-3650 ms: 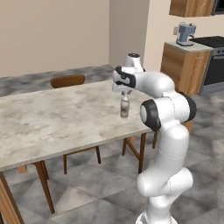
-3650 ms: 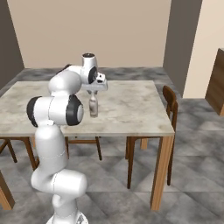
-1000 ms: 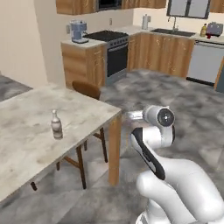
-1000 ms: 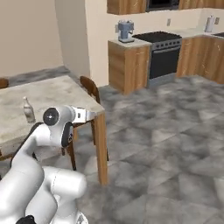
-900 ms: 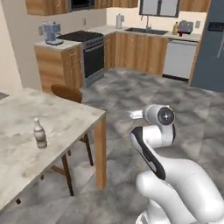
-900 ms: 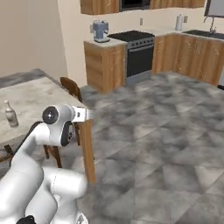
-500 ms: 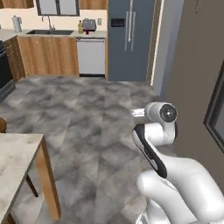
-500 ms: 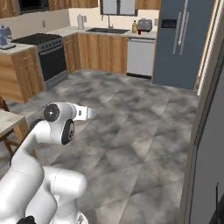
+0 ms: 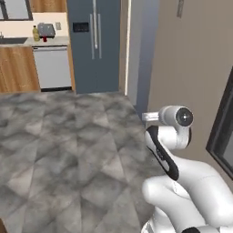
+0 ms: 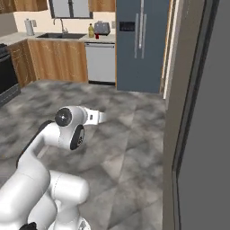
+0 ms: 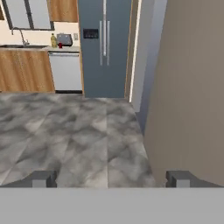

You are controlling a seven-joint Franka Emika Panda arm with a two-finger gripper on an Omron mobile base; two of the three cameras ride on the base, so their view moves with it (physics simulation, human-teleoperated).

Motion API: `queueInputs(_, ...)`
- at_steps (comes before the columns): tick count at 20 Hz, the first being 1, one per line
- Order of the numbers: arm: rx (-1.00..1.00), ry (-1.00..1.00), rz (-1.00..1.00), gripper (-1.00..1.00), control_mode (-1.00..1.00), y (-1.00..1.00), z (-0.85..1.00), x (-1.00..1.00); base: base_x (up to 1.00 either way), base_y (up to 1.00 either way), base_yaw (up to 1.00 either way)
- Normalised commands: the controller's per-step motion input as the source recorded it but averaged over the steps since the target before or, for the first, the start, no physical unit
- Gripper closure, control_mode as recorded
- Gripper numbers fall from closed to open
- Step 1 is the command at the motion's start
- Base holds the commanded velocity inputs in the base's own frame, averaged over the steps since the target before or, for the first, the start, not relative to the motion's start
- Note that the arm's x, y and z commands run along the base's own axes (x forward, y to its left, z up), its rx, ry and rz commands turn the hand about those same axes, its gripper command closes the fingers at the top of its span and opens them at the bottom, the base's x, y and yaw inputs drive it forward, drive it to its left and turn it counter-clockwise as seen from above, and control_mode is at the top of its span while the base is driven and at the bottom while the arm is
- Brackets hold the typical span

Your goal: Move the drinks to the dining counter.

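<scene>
Grey floor fills my hand view, where my tool [image 11: 112,179] gapes wide and empty, with the juice bottle [image 11: 54,41] and red can [image 11: 60,45] on the countertop [image 11: 26,47] upper left.

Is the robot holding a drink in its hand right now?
No, the end effector is open and empty, with bare grey floor showing between its fingertips.

Far ahead and left of the tool [image 11: 109,178]: orange-juice bottle [image 11: 54,41], toaster [image 11: 64,40] and red can [image 11: 60,45] together on the surface [image 11: 26,47], above the dishwasher [image 11: 65,71]. Fridge [image 11: 104,48] right of these; wall [image 11: 188,87] close at right.
</scene>
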Motion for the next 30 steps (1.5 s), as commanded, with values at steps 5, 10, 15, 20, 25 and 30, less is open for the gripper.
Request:
queueInputs(5,0.00,0.00,0.00,-1.00,1.00,0.00,0.00,0.00,1.00,0.52,-0.27)
queueInputs(10,0.00,0.00,0.00,-1.00,1.00,0.00,0.00,0.00,1.00,0.99,-0.11)
queueInputs(15,0.00,0.00,0.00,-1.00,1.00,0.00,0.00,0.00,1.00,1.00,-0.14)
queueInputs(20,0.00,0.00,0.00,-1.00,1.00,0.00,0.00,0.00,1.00,1.00,-0.15)
queueInputs(25,0.00,0.00,0.00,-1.00,1.00,0.00,0.00,0.00,1.00,1.00,-0.14)
queueInputs(30,0.00,0.00,0.00,-1.00,1.00,0.00,0.00,0.00,1.00,1.00,-0.09)
